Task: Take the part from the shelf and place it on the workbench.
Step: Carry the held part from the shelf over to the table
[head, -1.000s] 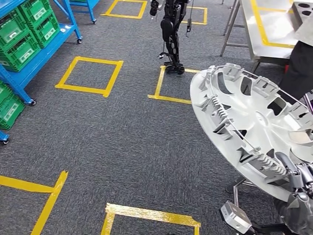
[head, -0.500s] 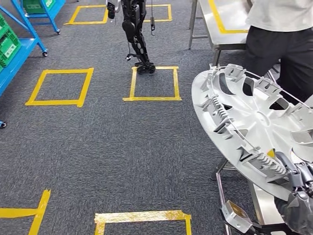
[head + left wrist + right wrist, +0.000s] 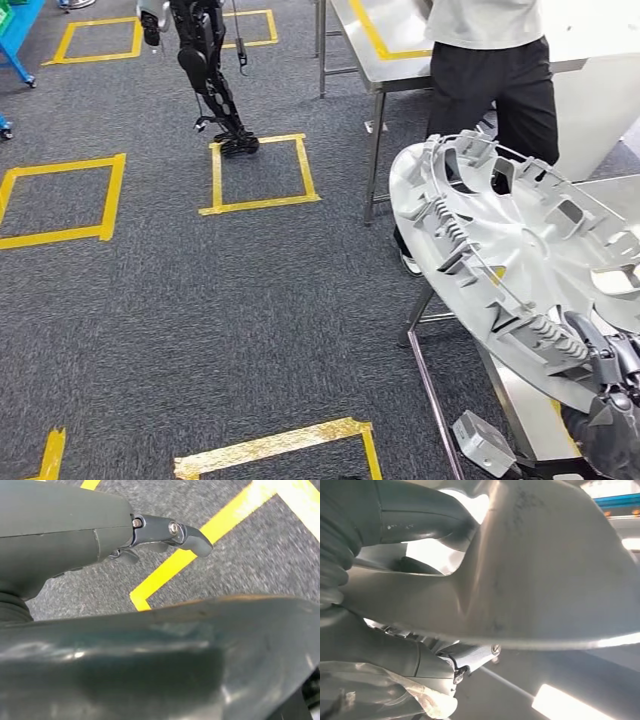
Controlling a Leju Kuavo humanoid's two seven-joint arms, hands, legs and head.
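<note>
The part is a large silver wheel cover (image 3: 521,260), seen from its ribbed back side and tilted, at the right of the head view. My right hand (image 3: 607,385) grips its lower rim at the picture's bottom right corner. The right wrist view shows the cover's smooth grey surface (image 3: 546,575) close up, with my right hand (image 3: 395,665) pressed against it. A steel workbench (image 3: 528,405) with yellow tape lies right below the cover. My left hand (image 3: 124,535) hangs over the carpet with nothing in it, its fingers extended.
A person (image 3: 490,60) in a white top and black trousers stands just behind the wheel cover, by a second steel table (image 3: 377,45). Another black robot (image 3: 204,60) stands on a yellow taped square (image 3: 260,175) at the back. Grey carpet stretches to the left.
The whole view has swung to the right: the blue shelf with green crates has slid out on the left, and the person and steel tables have come in. The cover stays in my right hand.
</note>
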